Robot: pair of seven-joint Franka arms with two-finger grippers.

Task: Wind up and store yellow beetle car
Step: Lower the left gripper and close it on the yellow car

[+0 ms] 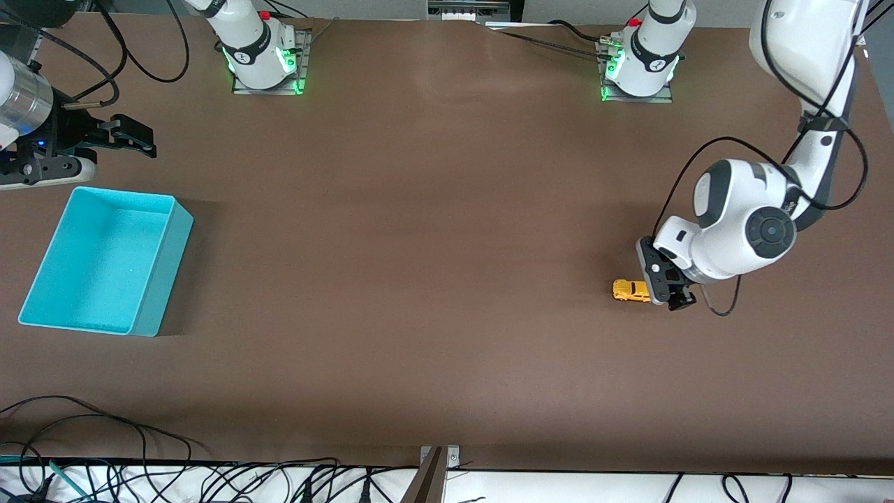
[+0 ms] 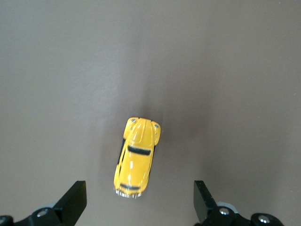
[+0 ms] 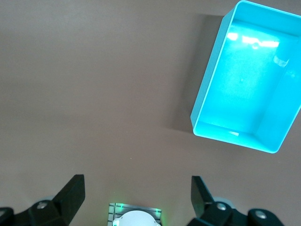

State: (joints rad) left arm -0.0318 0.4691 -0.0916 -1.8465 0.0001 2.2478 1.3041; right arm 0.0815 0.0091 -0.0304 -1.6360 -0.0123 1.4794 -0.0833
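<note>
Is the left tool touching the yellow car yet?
Apart. In the left wrist view the left tool is open, and bare table shows between each finger and the yellow car.

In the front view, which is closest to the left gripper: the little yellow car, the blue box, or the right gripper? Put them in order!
Measured from the left gripper, open, low over the table:
1. yellow beetle car: right beside it, at the left arm's end of the table.
2. turquoise bin: at the right arm's end.
3. right gripper: open, waiting by the bin.

Wide brown matte bench [image 1: 433,230] under even overhead light, black cables [image 1: 105,447] tangled along its near edge, pale strip beneath
</note>
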